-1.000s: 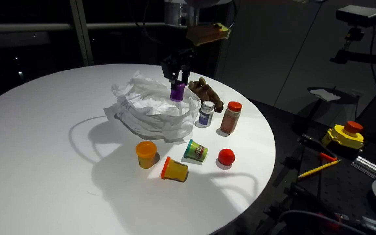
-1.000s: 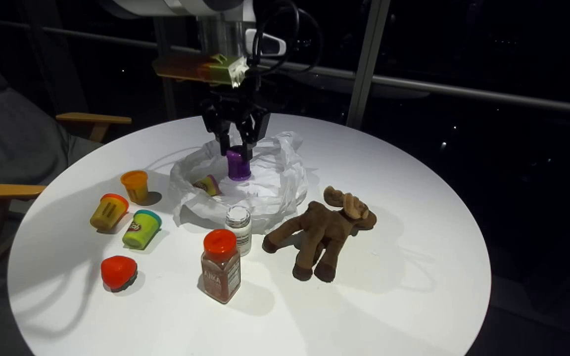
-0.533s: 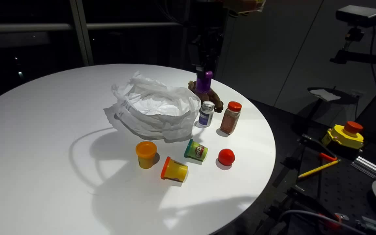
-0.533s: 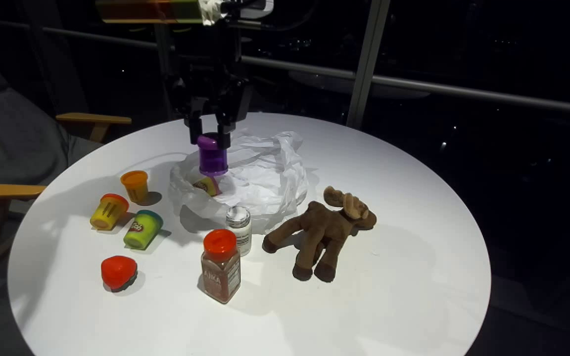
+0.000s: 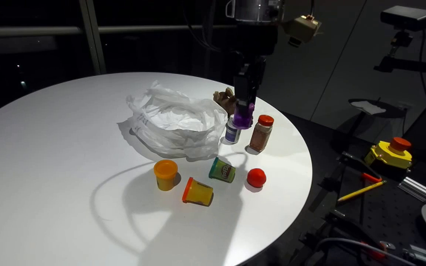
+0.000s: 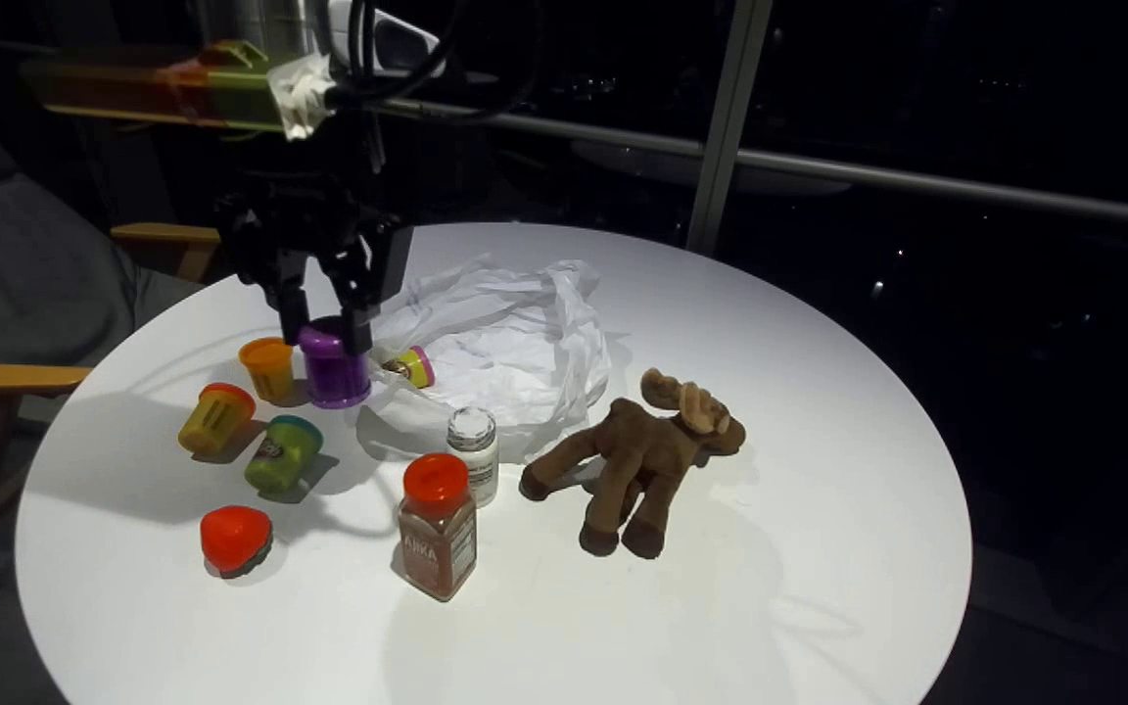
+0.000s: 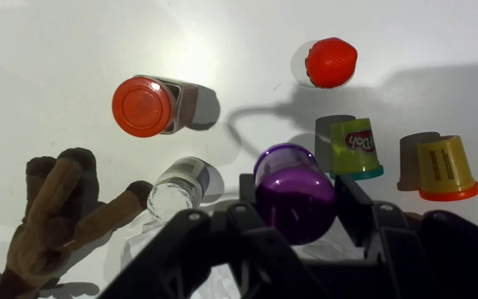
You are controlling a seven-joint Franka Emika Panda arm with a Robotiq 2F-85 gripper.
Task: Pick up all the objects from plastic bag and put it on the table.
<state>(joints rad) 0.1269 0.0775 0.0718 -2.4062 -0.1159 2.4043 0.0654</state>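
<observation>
Round white table [image 6: 564, 646], dark background. Nearest in an exterior view: jar [image 6: 438, 548], upright, red cap. Ball [image 6: 234, 538], red, well apart to its left. Bottle [image 6: 474, 468], white, upright just behind the jar; gap between the two shows in the wrist view. Moose [image 6: 628, 446], brown plush, sprawled to the right, one leg near the bottle. Green tub [image 6: 282, 460] on its side, teal lid; yellow tub [image 6: 216, 421] just beside it, also on its side, orange-red lid. Gripper [image 6: 326, 328] is holding the can [image 6: 337, 382], the purple one: fingers [image 7: 247, 189] pinch it from both sides near the top. Can is roughly upright, up off the table and outside the bag; wrist view puts it between bottle and green tub. Orange tub [image 6: 267, 370] stands upright beyond the yellow one. Bag [image 6: 579, 333] further back, wrinkled, mouth open upward, pink-lid tub [image 6: 414, 366] lying inside. Far side: grey chair [image 6: 16, 284] with wooden arms on the left, metal rail [image 6: 916, 180] across a dark window [image 6: 965, 108].
</observation>
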